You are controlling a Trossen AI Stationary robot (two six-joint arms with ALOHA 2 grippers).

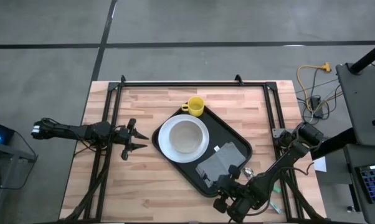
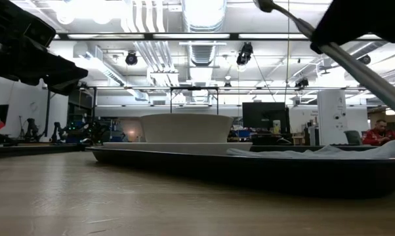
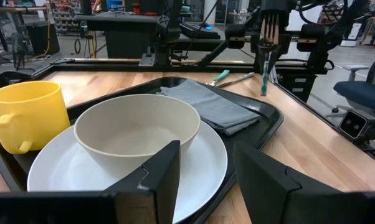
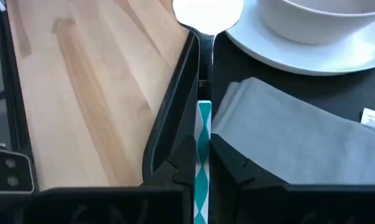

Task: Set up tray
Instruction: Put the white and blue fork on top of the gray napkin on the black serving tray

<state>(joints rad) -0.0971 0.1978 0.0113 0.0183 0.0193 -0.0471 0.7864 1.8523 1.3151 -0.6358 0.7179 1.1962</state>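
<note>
Right gripper [image 4: 203,163], clamped on a fork [image 4: 207,12] at lower right, should lower it level beside the napkin [image 1: 222,160] on the tray [image 1: 175,163]; left gripper [image 1: 130,139] waits, jaws apart.

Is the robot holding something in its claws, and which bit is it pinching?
The right gripper is shut on a fork, pinching its teal-and-white handle. The left gripper is open and holds nothing.

A flat black tray [image 1: 237,147] lies diagonally at the table's centre-right.
</note>
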